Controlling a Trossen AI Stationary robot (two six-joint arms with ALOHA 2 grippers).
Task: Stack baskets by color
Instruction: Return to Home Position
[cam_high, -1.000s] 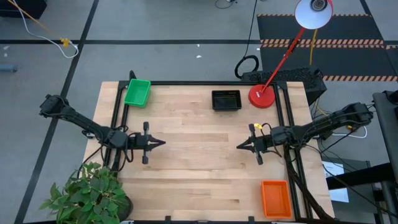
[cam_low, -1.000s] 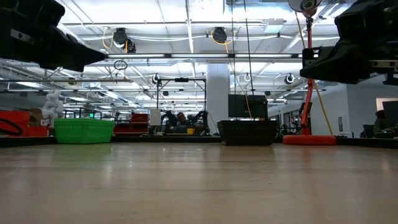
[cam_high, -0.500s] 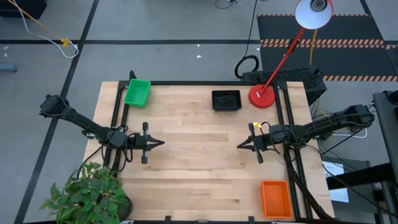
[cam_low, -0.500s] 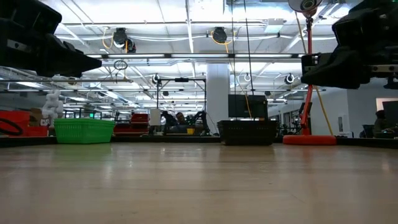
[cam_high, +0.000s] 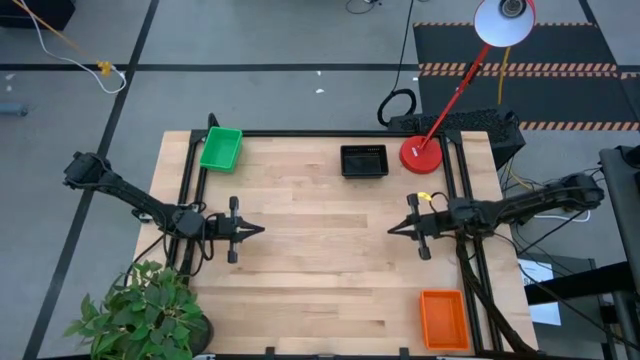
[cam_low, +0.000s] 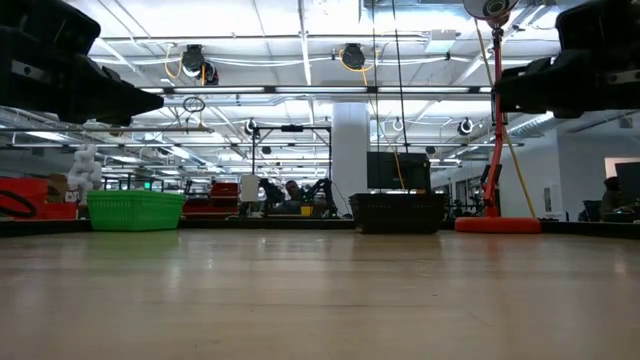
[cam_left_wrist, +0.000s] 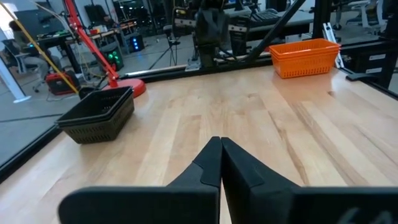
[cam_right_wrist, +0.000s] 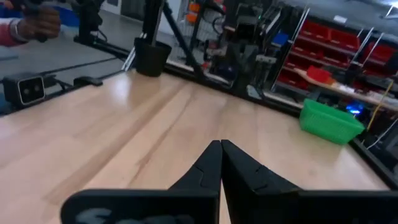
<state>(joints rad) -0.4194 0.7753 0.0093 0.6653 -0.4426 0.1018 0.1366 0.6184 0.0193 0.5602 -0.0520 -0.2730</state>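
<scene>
Green basket stack (cam_high: 221, 148) far-left, black stack (cam_high: 363, 161) far-centre, orange stack (cam_high: 442, 319) near-right on the surface (cam_high: 320, 270). Left tool (cam_high: 258, 230) and right tool (cam_high: 392, 229) hover closed, empty; retract level, clear of stacks.

Bright, even overhead light; glaring ceiling lamps (cam_low: 352, 55); faint shadows on table (cam_high: 320, 270).

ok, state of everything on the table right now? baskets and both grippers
green baskets: upright, back left corner, free.
black baskets: nested, upright, back edge beside red lamp base.
orange baskets: upright, front right corner, free.
left gripper: shut, empty, raised over table.
right gripper: shut, empty, raised over table.
</scene>
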